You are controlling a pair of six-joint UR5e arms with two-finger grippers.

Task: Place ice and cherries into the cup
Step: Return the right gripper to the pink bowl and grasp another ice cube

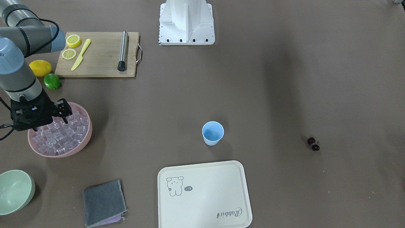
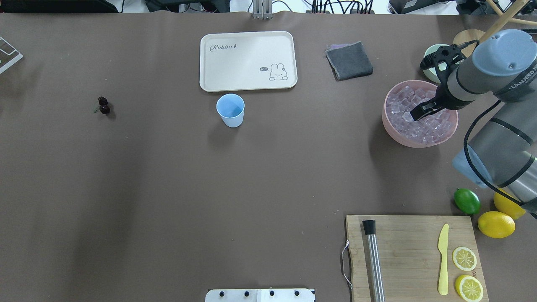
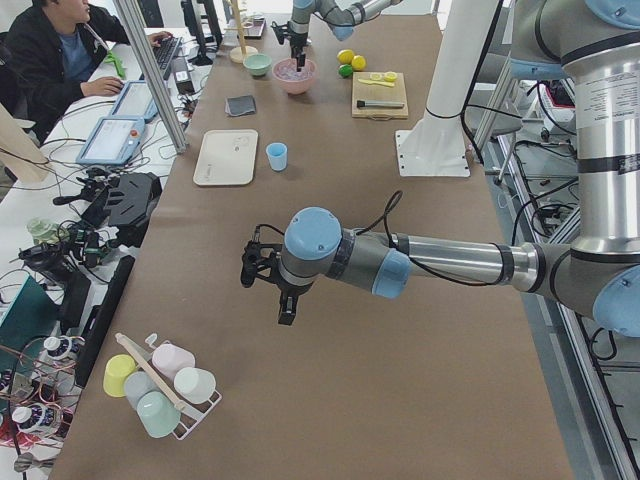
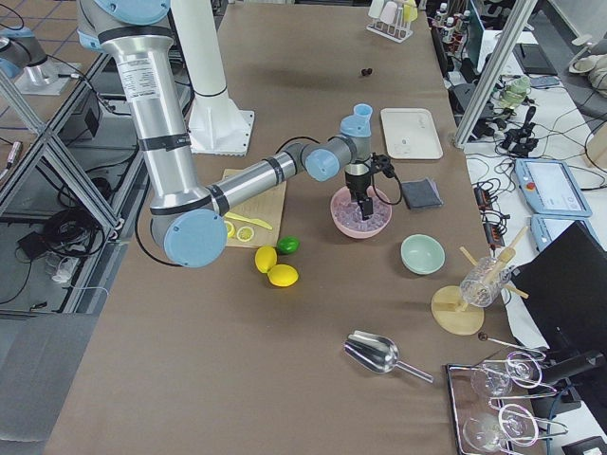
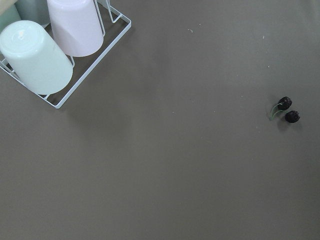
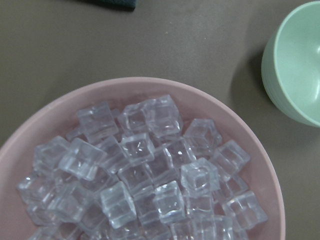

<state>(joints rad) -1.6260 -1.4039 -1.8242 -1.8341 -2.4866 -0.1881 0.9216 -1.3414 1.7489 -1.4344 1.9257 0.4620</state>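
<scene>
You face a long desk (image 2: 168,188) covered with a matte brown sheet. It is lit evenly from above, with only soft, broad shadows lying on it. Along your side runs a white side bench (image 4: 579,142) crowded with cables, and slanted silver aluminium frame posts (image 3: 150,75) rise between the two. Across the desk from you lies a reddish-brown tiled floor (image 4: 52,17).

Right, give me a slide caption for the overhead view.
Right gripper hovers over pink bowl of ice; cup stands empty, cherries far off.
</scene>
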